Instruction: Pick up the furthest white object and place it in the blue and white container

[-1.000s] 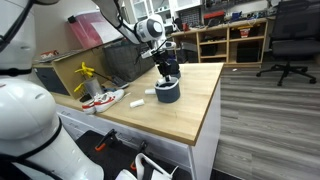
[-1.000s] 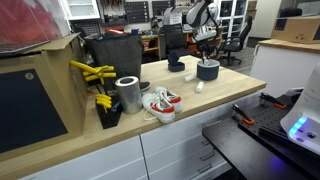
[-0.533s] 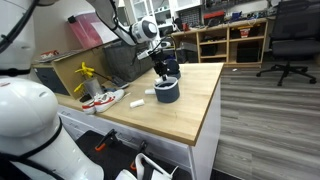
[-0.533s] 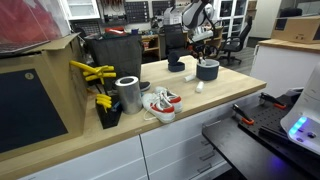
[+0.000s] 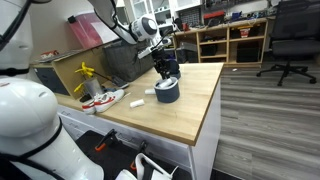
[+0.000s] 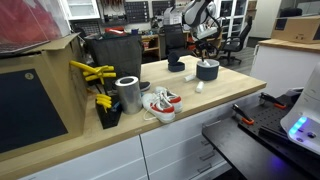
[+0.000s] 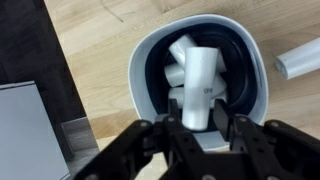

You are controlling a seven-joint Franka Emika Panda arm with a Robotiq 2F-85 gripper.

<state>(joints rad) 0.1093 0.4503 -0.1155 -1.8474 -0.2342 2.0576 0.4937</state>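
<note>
**White tube let go over the tub at the far end of the bench**

From where I stand, the arm reaches out over the wooden bench (image 5: 192, 116) and its pincer (image 5: 164, 70) hangs just above the blue and white container (image 5: 167, 93). That tub sits upright near the bench's far corner in both exterior views (image 6: 208, 72), dark on the outside with a paler rim.

The wrist view looks straight down into it. The pincer (image 7: 200, 126) is opening to let go of a white tube (image 7: 202, 75) between the two dark fingers (image 7: 158, 138). The tube is over the middle of the container's (image 7: 140, 72) opening, with its lower end down inside the dark hollow. I cannot tell whether that end touches the bottom. A second white piece (image 7: 178, 55) lies tilted inside the tub, partly hidden behind the first tube.

Another white tube (image 7: 298, 60) lies flat on the bare wood just beside the container, outside its rim. It shows in both exterior views (image 5: 137, 102) (image 6: 197, 86).

Further along the bench, well apart from the tub, a red-and-white thing (image 6: 160, 103) lies next to a metal can (image 6: 128, 94). Some yellow tools (image 6: 92, 72) stick up behind the can.
</note>
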